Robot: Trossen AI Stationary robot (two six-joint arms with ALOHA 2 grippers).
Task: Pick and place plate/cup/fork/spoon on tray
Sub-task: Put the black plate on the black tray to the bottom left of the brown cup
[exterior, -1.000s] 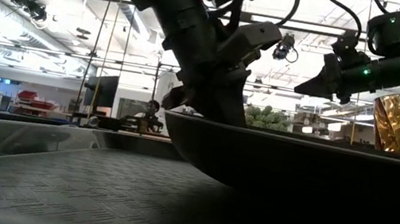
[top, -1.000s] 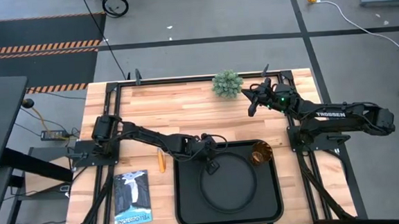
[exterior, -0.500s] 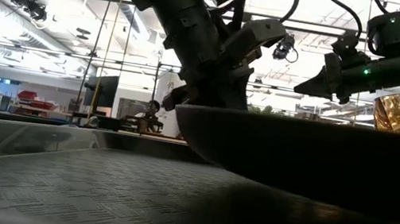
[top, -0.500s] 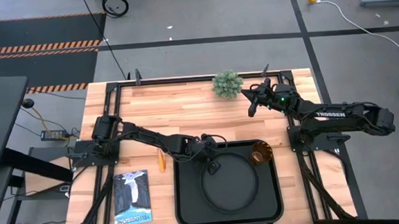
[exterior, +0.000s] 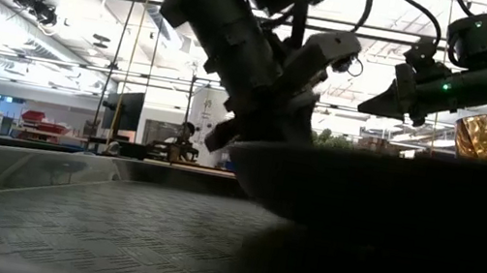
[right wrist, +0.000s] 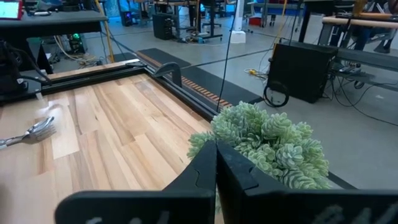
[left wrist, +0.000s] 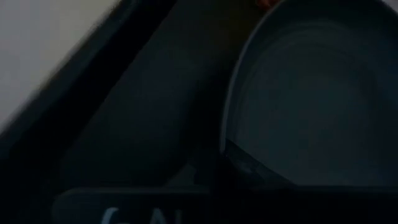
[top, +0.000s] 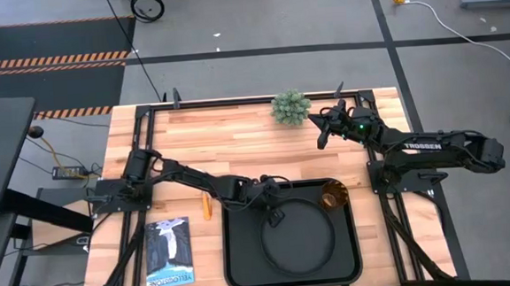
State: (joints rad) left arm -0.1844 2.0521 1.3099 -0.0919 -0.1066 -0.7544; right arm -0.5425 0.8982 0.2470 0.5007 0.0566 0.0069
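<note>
a: what changed?
b: we see the plate (top: pixel 298 239) slid right on the tray (top: pixel 241 270), left gripper (top: pixel 271 211) pinching its rim.
a: nearby?
b: cup (top: pixel 333 194) upper right; right gripper (top: pixel 322 136) pressed together beside the plant (top: pixel 290 107).

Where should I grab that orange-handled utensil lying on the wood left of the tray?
Pinch the orange-handled utensil mid-handle, coming straight down, with the tool spanning its width. It lies flat on the table, parallel to the tray and its left rim, so a sideways approach cannot get under it.
</note>
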